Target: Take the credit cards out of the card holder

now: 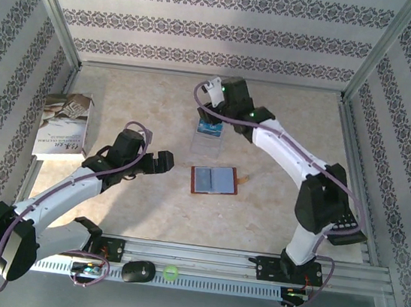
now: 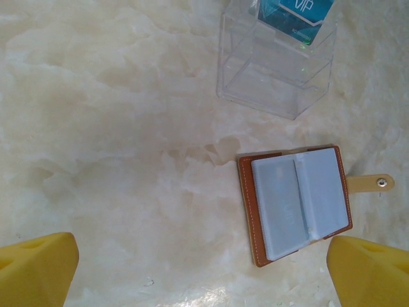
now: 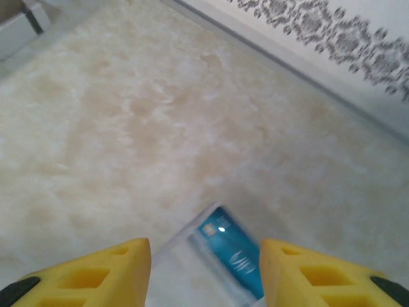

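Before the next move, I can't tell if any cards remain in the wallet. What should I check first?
1. Reddish-brown leather card holder lying open and flat on the table: ok.
2. Cards left in its grey-blue sleeves: cannot tell.
3. Blue credit card resting in the clear plastic stand: ok.
4. Right fingers spread apart, not pinching that card: ok.
5. Left fingers wide open above the table, holding nothing: ok.
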